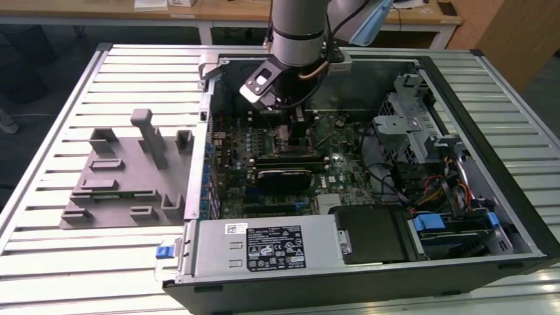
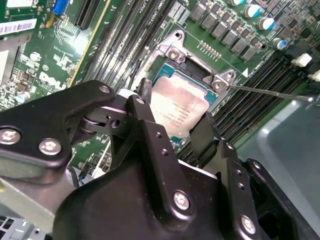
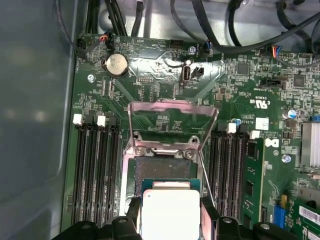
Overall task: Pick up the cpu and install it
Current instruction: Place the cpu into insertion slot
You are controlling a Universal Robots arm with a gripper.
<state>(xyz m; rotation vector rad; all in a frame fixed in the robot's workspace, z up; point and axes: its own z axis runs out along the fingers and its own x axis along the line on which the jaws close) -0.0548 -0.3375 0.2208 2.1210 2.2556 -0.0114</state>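
The cpu (image 3: 170, 212) (image 2: 177, 107), a flat square chip with a silvery top, sits between my gripper's (image 3: 170, 214) (image 2: 175, 110) black fingers (image 3: 134, 210), which are shut on its two opposite edges. It hangs just above the open socket (image 3: 162, 167) on the green motherboard, and it overlaps part of the socket. The socket's metal load plate (image 3: 172, 122) stands flipped up, and its thin lever (image 2: 270, 92) is swung out to one side. In the exterior view the gripper (image 1: 293, 125) reaches down into the open computer case, over the middle of the board.
Memory slots (image 3: 95, 170) run along both sides of the socket. Cables (image 3: 240, 30) cross the case wall beyond the board. A grey plastic tray (image 1: 122, 177) lies on the slatted table at the exterior view's left. A power supply (image 1: 262, 246) and a drive cage (image 1: 411, 118) crowd the case.
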